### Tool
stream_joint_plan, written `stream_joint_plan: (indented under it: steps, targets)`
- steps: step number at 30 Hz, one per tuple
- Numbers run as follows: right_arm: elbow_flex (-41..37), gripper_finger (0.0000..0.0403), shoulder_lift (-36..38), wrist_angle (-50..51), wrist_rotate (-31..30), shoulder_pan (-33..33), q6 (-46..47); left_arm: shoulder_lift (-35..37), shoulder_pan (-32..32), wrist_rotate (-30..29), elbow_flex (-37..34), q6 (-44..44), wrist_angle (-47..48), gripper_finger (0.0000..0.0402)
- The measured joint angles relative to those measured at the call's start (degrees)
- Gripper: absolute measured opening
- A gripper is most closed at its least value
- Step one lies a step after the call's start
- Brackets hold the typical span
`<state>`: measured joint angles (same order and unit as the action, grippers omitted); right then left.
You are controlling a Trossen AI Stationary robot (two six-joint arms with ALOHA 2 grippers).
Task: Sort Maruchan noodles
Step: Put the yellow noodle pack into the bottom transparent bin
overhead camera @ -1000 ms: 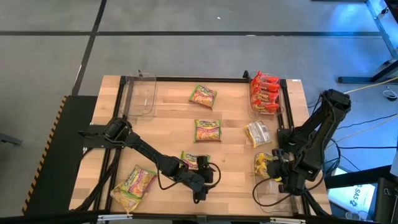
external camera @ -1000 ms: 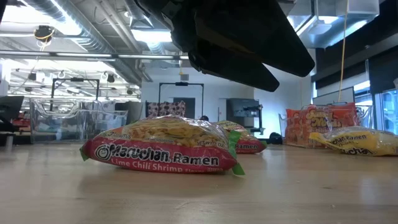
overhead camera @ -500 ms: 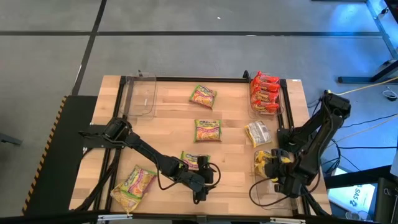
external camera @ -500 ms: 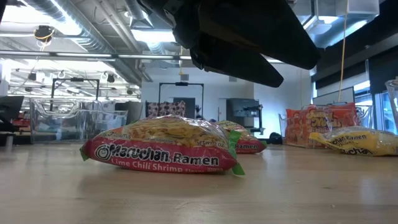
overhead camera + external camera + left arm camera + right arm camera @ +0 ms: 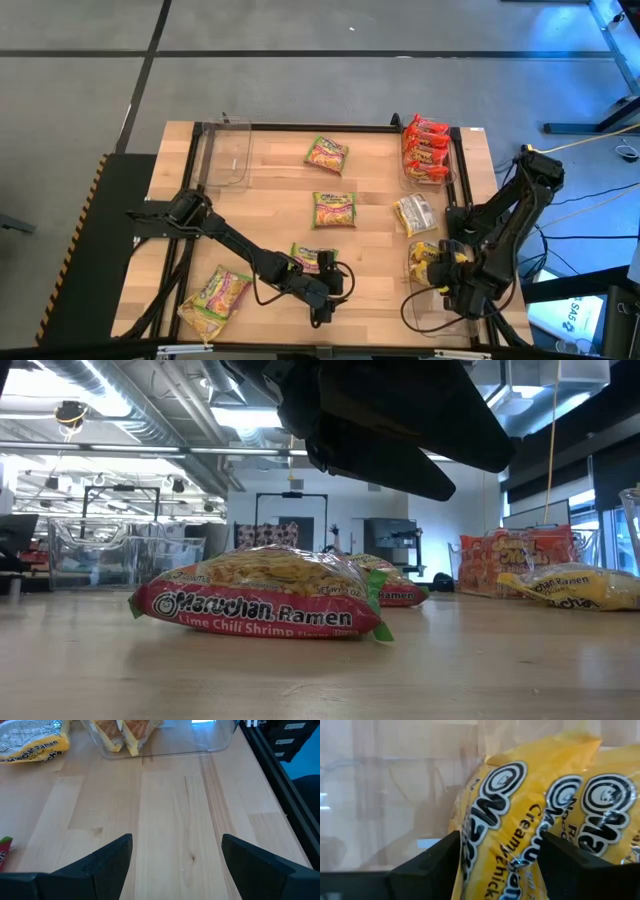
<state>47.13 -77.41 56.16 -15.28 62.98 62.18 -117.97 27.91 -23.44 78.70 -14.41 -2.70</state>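
My right gripper (image 5: 447,283) hangs parted over yellow packets (image 5: 540,815) in the near-right bin (image 5: 425,318). Red packets (image 5: 425,148) fill the far-right bin (image 5: 457,160). Left gripper (image 5: 338,285) spread wide, empty, above the bench (image 5: 170,815).

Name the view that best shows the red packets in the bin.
High view: the red packets lie stacked in the clear bin at the table's far right, seen whole. Low view shows them small and distant. Neither wrist view shows them.
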Motion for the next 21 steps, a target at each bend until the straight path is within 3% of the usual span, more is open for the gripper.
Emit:
stream_joint_plan:
  steps: [6, 17, 21]
  targets:
    - [0.57, 0.0208, 0.0, 1.48, 4.8, 0.0, 3.75, 0.0, 0.03, 0.2, 0.0, -0.02, 0.0, 0.0302]
    - [0.61, 0.0178, 0.0, 3.9, 5.81, 0.0, 5.2, 0.0, -0.03, 0.2, 0.0, -0.19, -0.92, 0.0302]
    - [0.61, 0.0179, 0.0, 3.8, 3.0, 0.0, 5.34, 0.0, -0.03, 0.17, 0.0, -0.17, -0.88, 0.0302]
